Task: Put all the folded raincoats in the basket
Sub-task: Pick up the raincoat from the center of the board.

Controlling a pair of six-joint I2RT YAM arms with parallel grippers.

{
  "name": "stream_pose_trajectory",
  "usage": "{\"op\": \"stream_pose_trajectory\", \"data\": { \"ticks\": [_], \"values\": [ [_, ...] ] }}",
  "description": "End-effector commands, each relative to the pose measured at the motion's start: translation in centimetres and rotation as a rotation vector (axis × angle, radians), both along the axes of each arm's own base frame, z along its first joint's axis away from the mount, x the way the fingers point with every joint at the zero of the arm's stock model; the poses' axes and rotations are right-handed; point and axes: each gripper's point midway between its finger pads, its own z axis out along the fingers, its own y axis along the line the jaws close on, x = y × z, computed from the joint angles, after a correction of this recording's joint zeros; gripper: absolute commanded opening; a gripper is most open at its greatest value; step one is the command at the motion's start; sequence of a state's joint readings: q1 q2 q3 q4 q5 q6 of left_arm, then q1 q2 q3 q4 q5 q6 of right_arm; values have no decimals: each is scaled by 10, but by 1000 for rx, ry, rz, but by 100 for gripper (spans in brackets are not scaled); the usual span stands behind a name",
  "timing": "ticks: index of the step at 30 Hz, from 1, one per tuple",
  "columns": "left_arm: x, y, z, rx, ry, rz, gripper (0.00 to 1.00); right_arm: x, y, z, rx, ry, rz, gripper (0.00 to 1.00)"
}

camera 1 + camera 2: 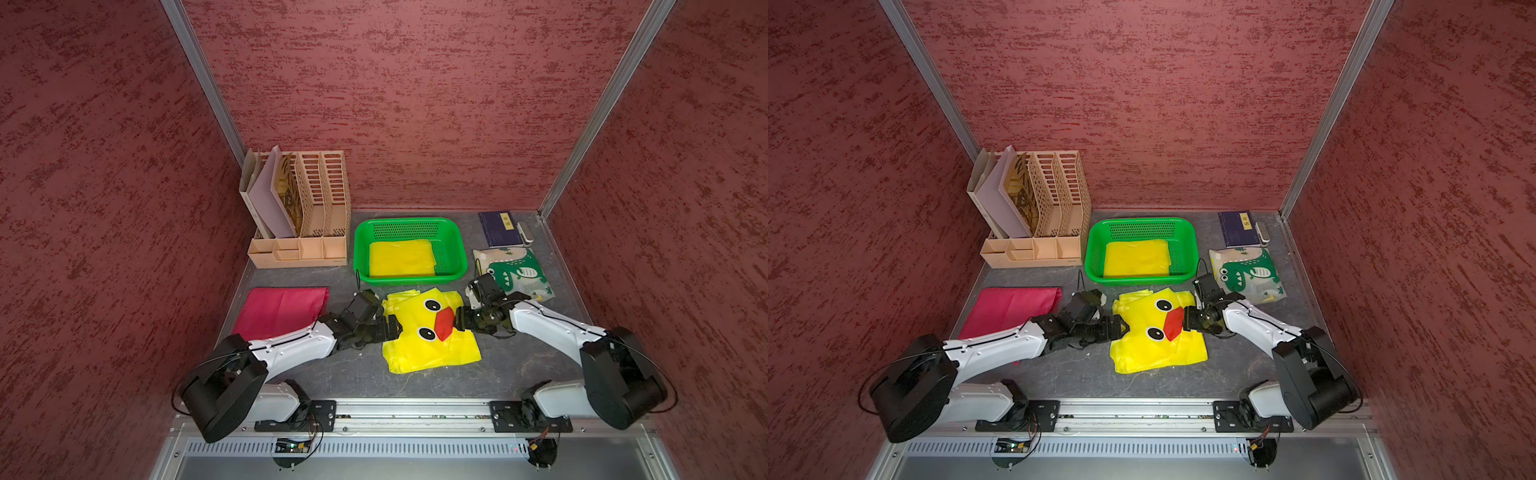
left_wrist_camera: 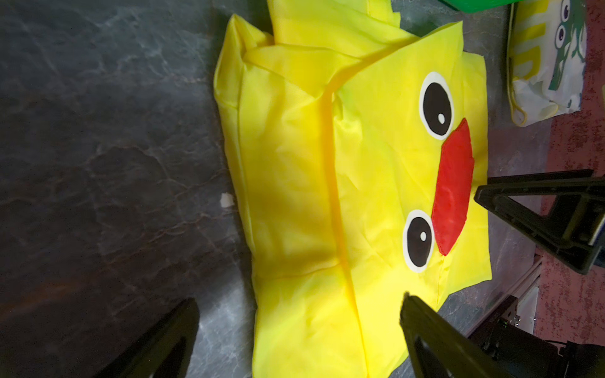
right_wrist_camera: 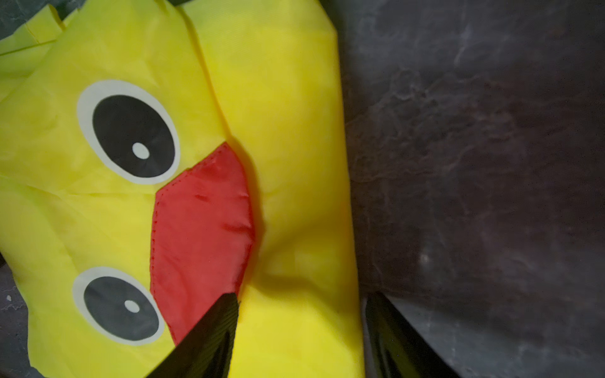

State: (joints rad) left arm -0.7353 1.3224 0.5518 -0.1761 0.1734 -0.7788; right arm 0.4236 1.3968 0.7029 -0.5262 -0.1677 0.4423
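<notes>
Yellow nylon with duck eyes and a red beak: the folded yellow duck-face raincoat [image 1: 415, 353] lies flat on the table toward the front edge, just in front of the shallow bright green perforated plastic basket [image 1: 409, 221] and not in it. The left gripper [image 1: 394, 328] sits at one side of the coat, jaws wide apart, gripping nothing. The right gripper [image 1: 458, 319] is at the other side by the beak, jaws apart astride the cloth's edge, not clamped.

The risk now is that slick, thin fabric. Pinch only the top layer and the fold likely spills open on the lift, and uneven lifts could drag it against the basket's near rim. A plain yellow folded sheet [image 1: 401, 257] covers much of the basket floor.

The dark grey marbled tabletop [image 1: 519, 365] looks matte, and mottled red walls [image 1: 415, 104] close in three sides.
</notes>
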Motion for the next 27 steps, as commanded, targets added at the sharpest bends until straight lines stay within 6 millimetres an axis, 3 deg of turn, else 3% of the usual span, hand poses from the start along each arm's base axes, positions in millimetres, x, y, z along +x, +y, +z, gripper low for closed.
{"op": "stream_pose_trajectory", "data": {
  "ticks": [1, 10, 22, 27],
  "values": [
    [5, -2, -2, 19, -1, 10, 100, 9, -5, -1, -28, -46, -2, 68],
    [8, -13, -18, 30, 26, -11, 94, 4, -2, -15, -9, 12, -21, 68],
    [7, -22, -18, 27, 20, -42, 64, -13, 16, -12, 122, 1, -28, 60],
    [9, -29, -16, 17, 13, -61, 45, -19, 19, -16, 108, 10, -22, 52]
  ]
}}
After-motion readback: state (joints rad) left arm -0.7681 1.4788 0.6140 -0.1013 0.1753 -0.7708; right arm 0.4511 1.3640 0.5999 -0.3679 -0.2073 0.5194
